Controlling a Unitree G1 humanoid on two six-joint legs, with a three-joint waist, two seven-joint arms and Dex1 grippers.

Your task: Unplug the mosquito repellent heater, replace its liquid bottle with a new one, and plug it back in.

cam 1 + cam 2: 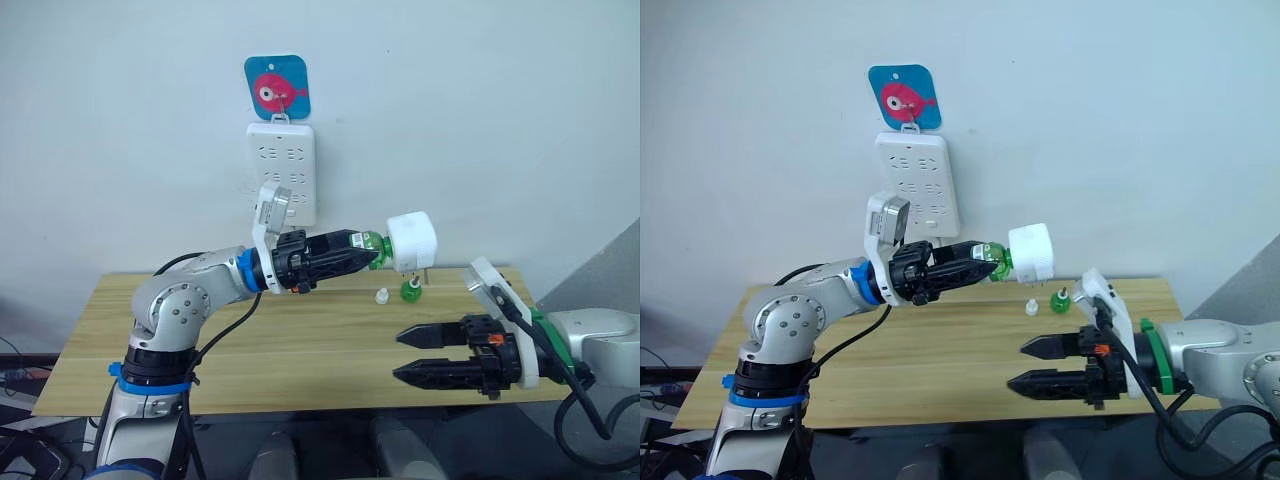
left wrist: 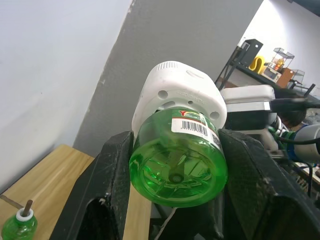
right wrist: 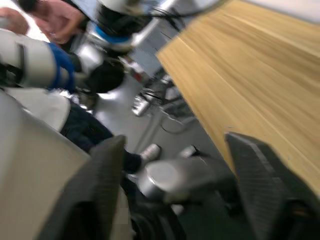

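- The left end effector (image 1: pixel 368 256) is raised above the wooden desk (image 1: pixel 300 340), its black fingers closed on a green liquid bottle (image 1: pixel 372 247) that is seated in the mosquito repellent heater (image 1: pixel 412 242).
- The heater, a white rounded unit, is held in the air on its side, clear of the desk and away from the white wall power strip (image 1: pixel 282 172) behind it; two thin prongs point down from its underside.
- In the left wrist view the bottle (image 2: pixel 177 162) shows as clear green plastic with a barcode label, its base towards the camera, clamped between the two finger pads (image 2: pixel 112 175); a dark wick stem runs up its middle. How much liquid it holds cannot be told.
- A second green bottle (image 1: pixel 410 290) stands upright on the desk just below the heater, a white collar and dark wick at its neck; it is open at the top.
- A small white cap (image 1: pixel 381 295) sits on the desk just beside that bottle, apart from it.
- The right end effector (image 1: pixel 412 354) hangs over the near edge of the desk, fingers spread and holding nothing.
- A blue tag with a pink fish (image 1: pixel 277 88) hangs on the wall above the power strip.
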